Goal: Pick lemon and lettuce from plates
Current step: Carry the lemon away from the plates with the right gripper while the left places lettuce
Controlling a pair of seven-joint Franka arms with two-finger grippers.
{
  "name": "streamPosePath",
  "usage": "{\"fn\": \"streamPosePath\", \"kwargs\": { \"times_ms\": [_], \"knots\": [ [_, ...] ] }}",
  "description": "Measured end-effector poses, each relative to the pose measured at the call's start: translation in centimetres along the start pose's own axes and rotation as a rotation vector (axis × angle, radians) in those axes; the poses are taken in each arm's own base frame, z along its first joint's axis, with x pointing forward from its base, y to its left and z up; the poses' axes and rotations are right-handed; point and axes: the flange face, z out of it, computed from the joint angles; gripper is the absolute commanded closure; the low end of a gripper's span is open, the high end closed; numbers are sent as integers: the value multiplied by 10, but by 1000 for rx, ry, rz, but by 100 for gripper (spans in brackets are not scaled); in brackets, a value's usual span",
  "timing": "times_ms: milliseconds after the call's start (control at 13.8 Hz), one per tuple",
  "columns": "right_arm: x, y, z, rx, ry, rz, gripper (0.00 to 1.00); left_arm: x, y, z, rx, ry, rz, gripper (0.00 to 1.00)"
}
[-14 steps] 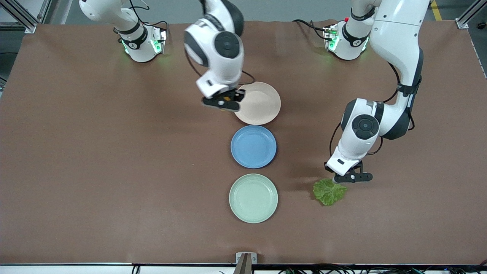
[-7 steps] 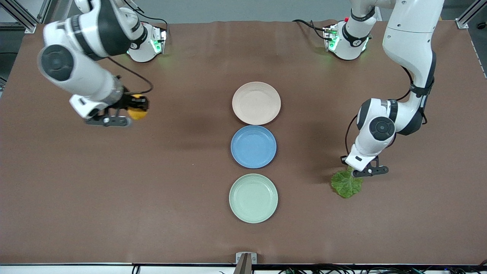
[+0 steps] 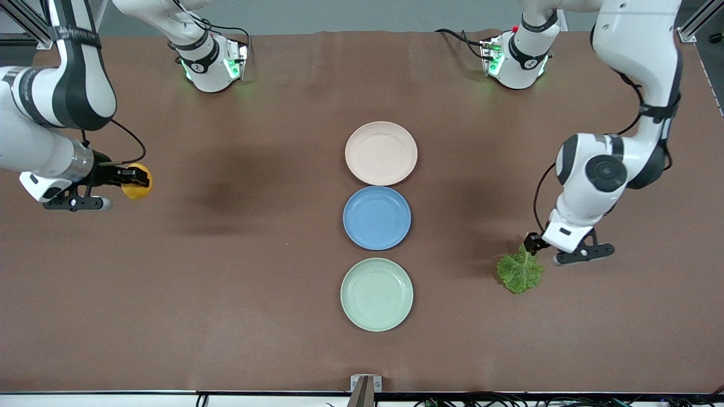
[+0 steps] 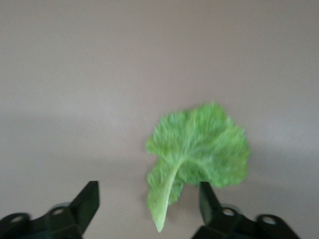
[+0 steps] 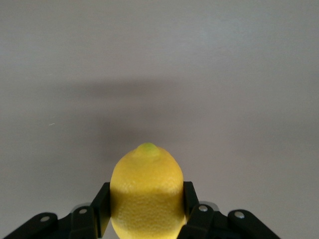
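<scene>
My right gripper (image 3: pixel 130 181) is shut on the yellow lemon (image 3: pixel 138 187) and holds it above the bare table at the right arm's end. In the right wrist view the lemon (image 5: pixel 146 184) sits between both fingers of the right gripper (image 5: pixel 146 204). My left gripper (image 3: pixel 534 247) is open just over the green lettuce leaf (image 3: pixel 520 274), which lies on the table toward the left arm's end, beside the mint green plate (image 3: pixel 376 319). In the left wrist view the lettuce (image 4: pixel 199 149) has its stem between the spread fingers of the left gripper (image 4: pixel 148 199), untouched. The beige-pink plate (image 3: pixel 381 172) is empty.
An empty blue plate (image 3: pixel 376 240) sits between the beige-pink and mint green plates in a row at mid-table. The two arm bases (image 3: pixel 210 62) (image 3: pixel 516 59) stand at the table's edge farthest from the front camera. Brown cloth covers the table.
My right arm swung the lemon from beside the beige-pink plate out to the right arm's end. My left arm carried the lettuce toward the left arm's end, and its fingers now stand open.
</scene>
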Motion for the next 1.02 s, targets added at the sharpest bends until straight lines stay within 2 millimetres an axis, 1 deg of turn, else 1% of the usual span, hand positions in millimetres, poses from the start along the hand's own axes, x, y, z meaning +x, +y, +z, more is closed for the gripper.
{"fn": "streamPosePath", "kwargs": {
  "times_ms": [73, 218, 363, 435, 508, 581, 726, 871, 944, 1016],
  "knots": [
    [3, 12, 20, -5, 0, 2, 78, 13, -11, -27, 0, 19, 6, 0],
    [9, 28, 55, -15, -12, 13, 78, 37, -26, -83, 27, -16, 12, 0],
    [16, 43, 81, -27, -13, 5, 77, 60, -31, -150, 57, -68, 0, 0],
    [20, 51, 91, -33, -6, -2, 77, 69, -33, -184, 67, -84, 3, 0],
    [23, 60, 102, -39, 3, -1, 76, 74, -35, -212, 73, -97, 15, 0],
    [26, 67, 114, -48, 13, 1, 75, 76, -37, -235, 72, -110, 20, 0],
    [33, 75, 142, -67, 26, 7, 74, 71, -41, -267, 42, -136, 9, 0],
    [36, 80, 165, -73, 16, 16, 72, 55, -45, -292, 14, -193, 30, 0],
    [37, 82, 172, -68, 11, 24, 71, 46, -44, -305, 6, -218, 43, 0],
    [37, 82, 174, -64, 9, 30, 67, 37, -43, -317, 1, -232, 54, 0]
  ]
}}
